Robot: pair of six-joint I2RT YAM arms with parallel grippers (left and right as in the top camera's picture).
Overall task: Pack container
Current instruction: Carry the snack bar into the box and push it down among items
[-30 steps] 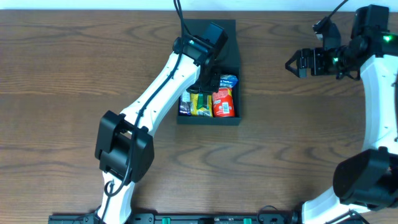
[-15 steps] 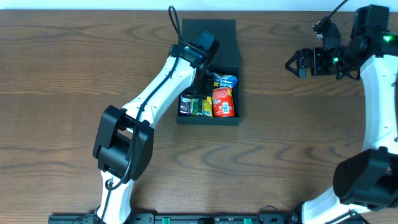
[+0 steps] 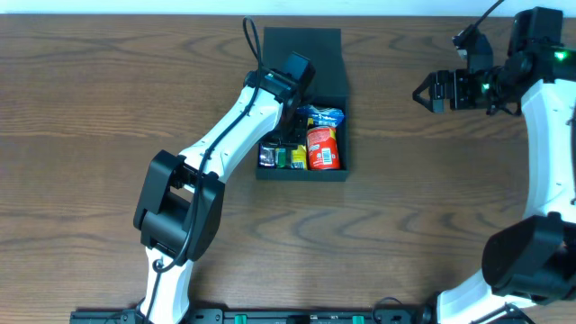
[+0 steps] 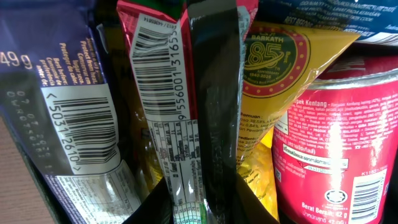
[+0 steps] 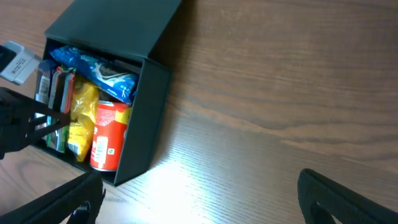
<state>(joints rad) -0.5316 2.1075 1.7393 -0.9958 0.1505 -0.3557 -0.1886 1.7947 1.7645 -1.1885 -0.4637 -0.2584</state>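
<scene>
The container point(image 3: 301, 175) is a black box with its flap lid point(image 3: 301, 45) open at the back; it also shows in the right wrist view point(image 5: 146, 118). Inside stand a red can point(image 3: 322, 148), a blue packet point(image 3: 326, 116), a yellow packet point(image 4: 273, 68) and a purple packet point(image 4: 56, 106). My left gripper point(image 3: 286, 135) reaches down into the box's left part and is shut on a red packet with a barcode point(image 4: 165, 93), held upright between the purple and yellow packets. My right gripper point(image 3: 423, 92) is open and empty, above the table far right of the box.
The box sits at the back centre of the brown wooden table point(image 3: 432, 207). The right wrist view shows bare wood between my right gripper's fingers point(image 5: 199, 186). The left arm point(image 3: 225, 135) crosses the table diagonally to the box.
My left gripper has shifted slightly left and toward the front and sunk deeper into the box with the packet. The right arm has not moved.
</scene>
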